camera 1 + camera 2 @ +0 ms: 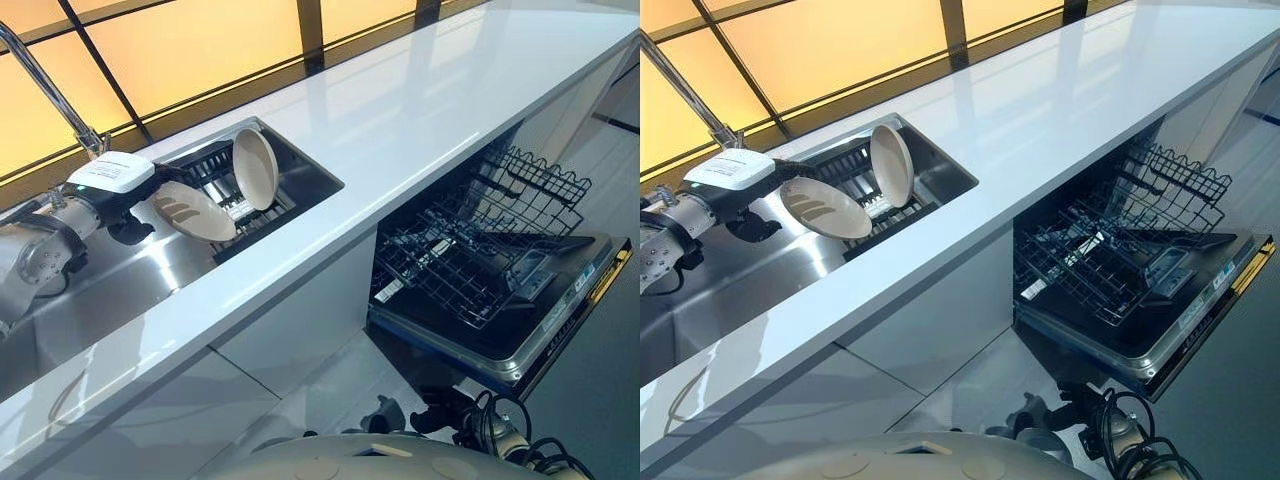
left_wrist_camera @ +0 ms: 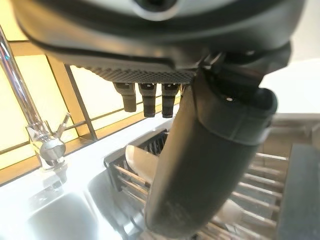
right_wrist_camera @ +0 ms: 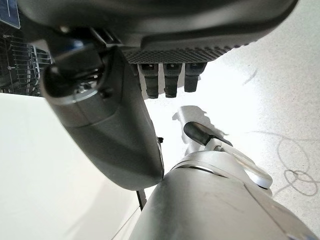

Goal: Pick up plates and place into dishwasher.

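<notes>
1. Closest in the left eye view is the open dishwasher [image 1: 520, 335], its door down and its lower rack [image 1: 450, 270] pulled out and holding no plates. It sits under the white counter [image 1: 400, 120], towards the robot's right. Far to the left, the sink [image 1: 130, 290] holds a dark dish rack [image 1: 215, 170]. An upright plate [image 1: 255, 168] stands on edge in that rack. A tilted plate [image 1: 195, 212] leans just beside it, close to the left hand [image 1: 128, 215] at its left rim.
2. Right eye view: same layout. The tilted plate's [image 1: 825, 208] face turns up and towards the robot, and its long axis runs across the counter. The left hand [image 1: 740, 205] is open and does not have it clamped.
3. Left wrist view: the upright plate [image 2: 142, 160] shows past the hand, with the faucet [image 2: 45, 145] beside it. This view shows no grasp either.
4. Right wrist view: the right hand [image 3: 105, 130] hangs relaxed and empty above the floor [image 3: 280, 75].

Both plates lie well apart from the dishwasher. The left hand is plainly the nearer one, so I judge the carry will run rightward along the counter.
</notes>
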### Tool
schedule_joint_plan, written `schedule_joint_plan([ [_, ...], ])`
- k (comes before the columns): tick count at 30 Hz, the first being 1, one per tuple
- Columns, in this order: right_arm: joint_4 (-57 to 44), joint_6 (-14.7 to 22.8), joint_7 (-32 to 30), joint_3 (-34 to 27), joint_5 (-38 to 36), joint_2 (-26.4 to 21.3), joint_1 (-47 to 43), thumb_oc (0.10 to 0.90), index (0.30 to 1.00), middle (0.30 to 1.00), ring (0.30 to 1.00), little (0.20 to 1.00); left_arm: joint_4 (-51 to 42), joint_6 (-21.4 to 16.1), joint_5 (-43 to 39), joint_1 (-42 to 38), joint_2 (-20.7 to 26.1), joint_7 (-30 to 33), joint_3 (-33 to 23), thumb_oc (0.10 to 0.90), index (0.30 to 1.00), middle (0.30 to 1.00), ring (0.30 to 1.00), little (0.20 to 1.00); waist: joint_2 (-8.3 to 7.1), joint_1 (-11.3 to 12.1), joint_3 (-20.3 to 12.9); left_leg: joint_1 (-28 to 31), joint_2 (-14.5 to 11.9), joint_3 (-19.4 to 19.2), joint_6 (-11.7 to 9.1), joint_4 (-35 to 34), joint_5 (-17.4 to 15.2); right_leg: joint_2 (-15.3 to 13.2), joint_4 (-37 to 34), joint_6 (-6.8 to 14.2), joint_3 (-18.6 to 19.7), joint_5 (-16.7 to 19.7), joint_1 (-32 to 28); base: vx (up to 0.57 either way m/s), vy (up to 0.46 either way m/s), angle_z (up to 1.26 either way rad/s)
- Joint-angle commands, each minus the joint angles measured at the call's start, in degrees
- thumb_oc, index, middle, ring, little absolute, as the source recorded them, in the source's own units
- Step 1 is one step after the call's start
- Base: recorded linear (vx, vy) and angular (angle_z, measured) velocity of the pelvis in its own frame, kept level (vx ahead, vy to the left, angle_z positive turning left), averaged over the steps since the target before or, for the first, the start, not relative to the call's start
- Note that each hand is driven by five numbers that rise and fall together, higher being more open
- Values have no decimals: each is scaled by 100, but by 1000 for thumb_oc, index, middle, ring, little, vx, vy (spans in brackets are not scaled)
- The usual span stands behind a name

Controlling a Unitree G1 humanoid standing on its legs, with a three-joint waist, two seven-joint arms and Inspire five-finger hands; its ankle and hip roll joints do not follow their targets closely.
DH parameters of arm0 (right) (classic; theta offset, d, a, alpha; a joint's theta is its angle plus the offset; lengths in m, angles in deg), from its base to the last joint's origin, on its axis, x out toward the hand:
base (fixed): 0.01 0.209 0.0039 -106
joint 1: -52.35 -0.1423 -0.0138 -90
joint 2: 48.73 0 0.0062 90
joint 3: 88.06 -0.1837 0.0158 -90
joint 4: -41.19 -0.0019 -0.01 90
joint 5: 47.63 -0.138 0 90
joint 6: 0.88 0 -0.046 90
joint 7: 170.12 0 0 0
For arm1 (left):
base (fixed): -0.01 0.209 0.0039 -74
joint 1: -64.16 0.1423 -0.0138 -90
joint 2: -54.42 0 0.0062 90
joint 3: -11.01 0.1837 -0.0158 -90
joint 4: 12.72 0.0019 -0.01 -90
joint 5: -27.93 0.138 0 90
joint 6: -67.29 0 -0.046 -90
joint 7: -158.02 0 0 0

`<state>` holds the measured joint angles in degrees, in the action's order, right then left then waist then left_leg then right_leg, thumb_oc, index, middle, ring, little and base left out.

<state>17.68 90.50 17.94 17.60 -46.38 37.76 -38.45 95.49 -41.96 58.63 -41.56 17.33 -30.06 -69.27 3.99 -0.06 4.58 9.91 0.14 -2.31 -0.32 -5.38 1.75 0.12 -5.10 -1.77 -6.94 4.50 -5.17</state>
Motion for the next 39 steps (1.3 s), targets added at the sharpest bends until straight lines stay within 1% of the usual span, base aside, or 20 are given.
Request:
schedule_joint_plan([
  [1, -26, 63, 171, 144, 119, -166, 44, 800, 900, 900, 900, 900, 58, 69, 227, -1035, 661, 321, -236, 800, 900, 900, 900, 900, 22, -95, -105, -202, 321, -345, 258, 137, -430, -322, 337, 756, 280, -331, 41, 25, -5, -4],
  [6, -17, 47, 166, 121, 128, -159, 77, 800, 900, 900, 900, 900, 76, 121, 413, -1097, 676, 162, -116, 800, 900, 900, 900, 900, 7, -117, -96, -197, 332, -368, 281, 144, -451, -296, 327, 760, 333, -317, 54, 26, -8, -7],
  [9, -7, 56, 175, 93, 148, -165, 102, 800, 900, 900, 900, 900, 120, 72, 467, -1045, 690, 196, -142, 800, 900, 900, 900, 900, 3, -122, -84, -201, 336, -370, 290, 171, -465, -286, 328, 755, 355, -315, 51, 26, -9, -9],
  [16, -1, 85, 185, 69, 119, -167, 124, 800, 900, 900, 900, 900, 201, 217, 584, -1133, 648, 509, -53, 800, 900, 900, 900, 900, -5, -171, -62, -202, 349, -365, 309, 179, -474, -238, 336, 738, 437, -316, 64, 26, -9, -4],
  [20, -31, 66, 178, 68, 118, -169, 141, 800, 900, 900, 900, 900, 263, 243, 784, -1192, 571, 465, 84, 800, 900, 900, 900, 900, -13, -209, -56, -198, 348, -382, 309, 187, -483, -217, 327, 735, 481, -309, 65, 26, -4, -2],
  [25, -36, 68, 161, 57, 1, -176, 124, 800, 900, 900, 900, 900, 320, 474, 1058, -1429, 413, 68, 432, 800, 900, 900, 900, 900, -18, -276, -32, -206, 357, -392, 326, 218, -508, -186, 345, 732, 557, -302, 98, 35, -11, -9],
  [33, -36, 108, 164, -1, -12, -194, 191, 800, 900, 900, 900, 900, 591, 654, 1176, -1720, 212, -130, 897, 800, 900, 900, 900, 900, -13, -415, 4, -209, 367, -443, 347, 271, -540, -138, 363, 725, 689, -297, 122, 41, -6, -9],
  [36, -52, 103, 168, -2, -41, -218, 195, 800, 900, 900, 900, 900, 729, 830, 1309, -1795, 114, -105, 1059, 800, 900, 900, 900, 900, -10, -459, 27, -214, 368, -453, 348, 276, -540, -123, 373, 728, 726, -292, 140, 38, -4, -7],
  [38, -62, 106, 172, 19, -62, -243, 197, 800, 900, 900, 900, 900, 940, 1151, 1550, -1917, 24, 26, 1222, 800, 900, 900, 900, 900, -14, -514, 48, -222, 365, -473, 355, 298, -545, -111, 387, 718, 758, -289, 156, 45, -2, -7],
  [39, -68, 118, 172, 29, -77, -245, 201, 800, 900, 900, 900, 900, 1053, 1244, 1621, -1965, -23, 62, 1281, 800, 900, 900, 900, 900, -17, -528, 50, -225, 364, -479, 356, 304, -547, -109, 386, 717, 769, -289, 158, 41, -1, -9],
])
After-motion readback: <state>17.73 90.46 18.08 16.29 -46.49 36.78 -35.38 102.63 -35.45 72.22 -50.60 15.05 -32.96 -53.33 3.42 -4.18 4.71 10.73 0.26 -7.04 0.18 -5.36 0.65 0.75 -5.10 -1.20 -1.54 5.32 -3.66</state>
